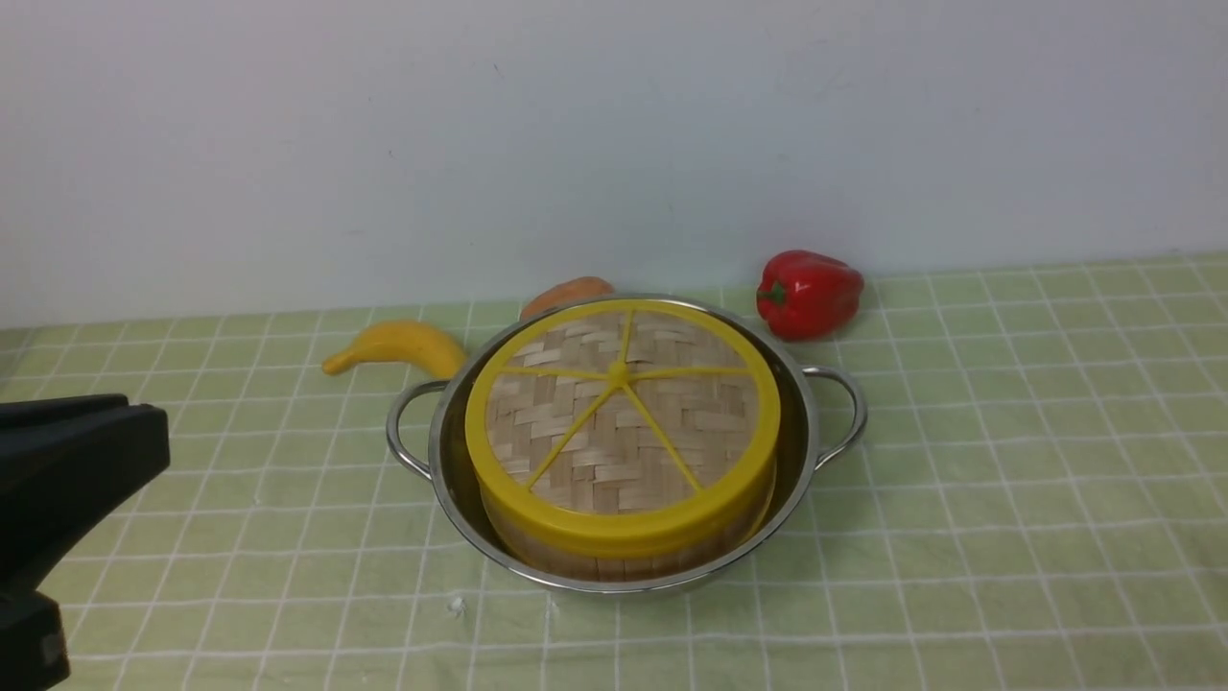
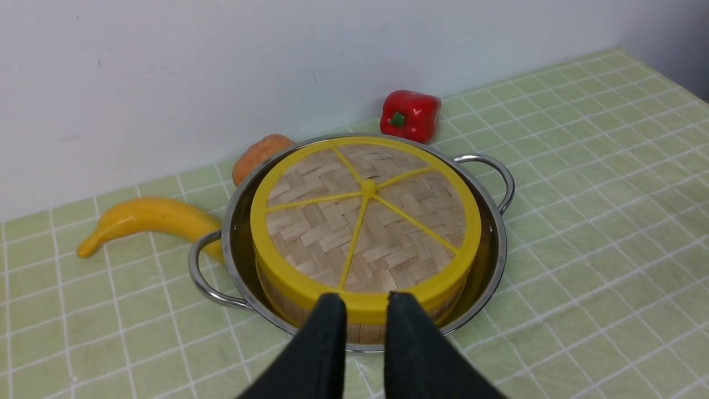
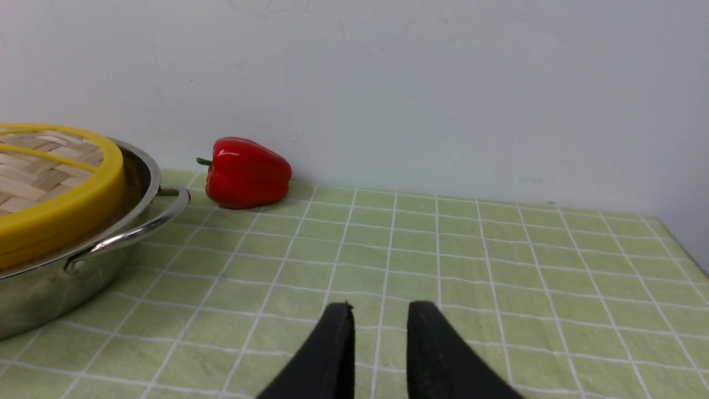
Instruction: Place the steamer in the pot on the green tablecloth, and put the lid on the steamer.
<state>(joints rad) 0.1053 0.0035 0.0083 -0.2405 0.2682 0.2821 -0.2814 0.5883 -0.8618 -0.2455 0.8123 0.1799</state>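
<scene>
The pot point(image 1: 801, 432) stands on the green tablecloth point(image 1: 1007, 499). The steamer point(image 1: 624, 561) sits inside it, and only its bamboo side wall shows. The lid point(image 1: 619, 422) lies flat on the steamer and hides its contents. The pot point(image 2: 496, 249), steamer point(image 2: 288, 307) and lid point(image 2: 360, 221) also show in the left wrist view. My left gripper point(image 2: 367, 299) is well above the table, off to the left of the pot, empty, its jaws a small gap apart; it shows at the far left of the front view point(image 1: 144, 422). My right gripper point(image 3: 382, 307) is over bare cloth to the right of the pot point(image 3: 83, 260), empty and slightly open.
A yellow banana point(image 1: 398, 345) lies behind and left of the pot. An orange vegetable point(image 1: 566, 293) sits right behind it. A red bell pepper point(image 1: 809, 293) stands behind and to the right. A pale wall closes the far side.
</scene>
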